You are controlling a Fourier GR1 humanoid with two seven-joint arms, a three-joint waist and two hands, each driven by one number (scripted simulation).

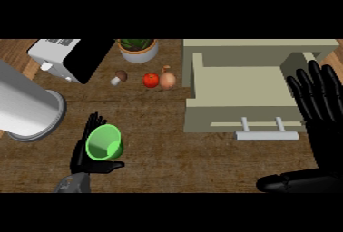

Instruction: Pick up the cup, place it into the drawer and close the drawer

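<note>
At the lower left of the wooden tabletop (pixel 201 158), a green cup (pixel 105 142) is seen by the open left robot hand (pixel 85 164). Its fingers (pixel 95 120) are seen rising behind the cup and its thumb is stretched rightward on the cup's near side. The cup is upright, so that its open mouth is turned up toward the view. Whether the cup is lifted clear of the tabletop cannot be told.

An open beige drawer (pixel 221 120) is seen at the upper right, well apart from the cup. A pale bar handle (pixel 267 135) is fixed to the drawer's front.

The right robot hand (pixel 320 113) is shown released at the right edge, fingers straight and pointed up, overlapping the drawer's right side in the view. Its thumb is stretched leftward near the lower edge.

Between the cup and the far edge, a mushroom (pixel 119 77), a tomato (pixel 150 80) and an onion (pixel 167 80) are laid in a row, just left of the drawer. A potted plant (pixel 139 49) is set behind them. A white-and-black appliance (pixel 67 56) is placed at the upper left, and a large silver cylinder (pixel 26 108) is seen at the left edge, near the cup.
</note>
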